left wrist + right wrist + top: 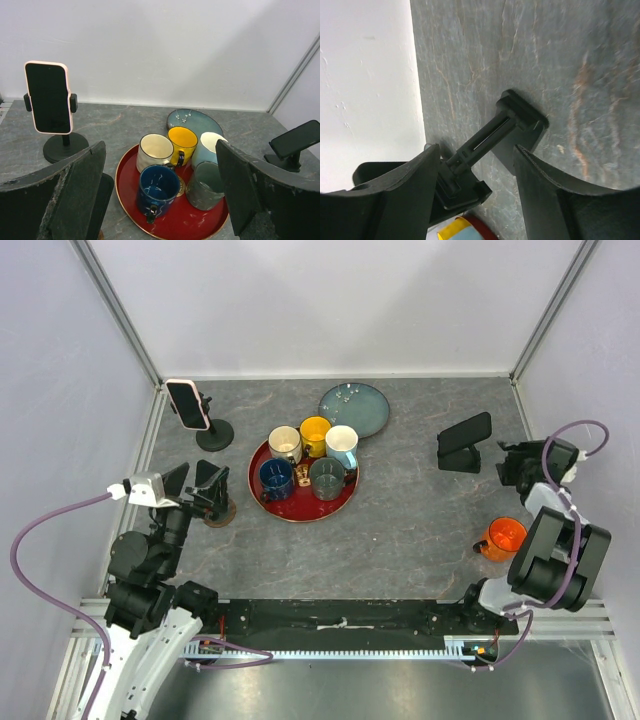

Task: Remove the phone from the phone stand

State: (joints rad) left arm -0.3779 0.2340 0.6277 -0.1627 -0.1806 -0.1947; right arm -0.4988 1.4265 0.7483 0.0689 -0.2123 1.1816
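Black phone [465, 430] sits tilted on a folding stand [462, 462] near the table's right edge, its long axis running roughly left to right. The right gripper [506, 464], on an arm folded up along that edge, points left at the stand. Its jaws are wide apart, still short of the stand and holding nothing. The left gripper [201, 480], near the left edge, is also spread and empty. An orange mug [503, 536] stands beside the right arm, a red tray [295, 512] of mugs at centre, and a pink-cased phone [187, 403] in the far-left corner.
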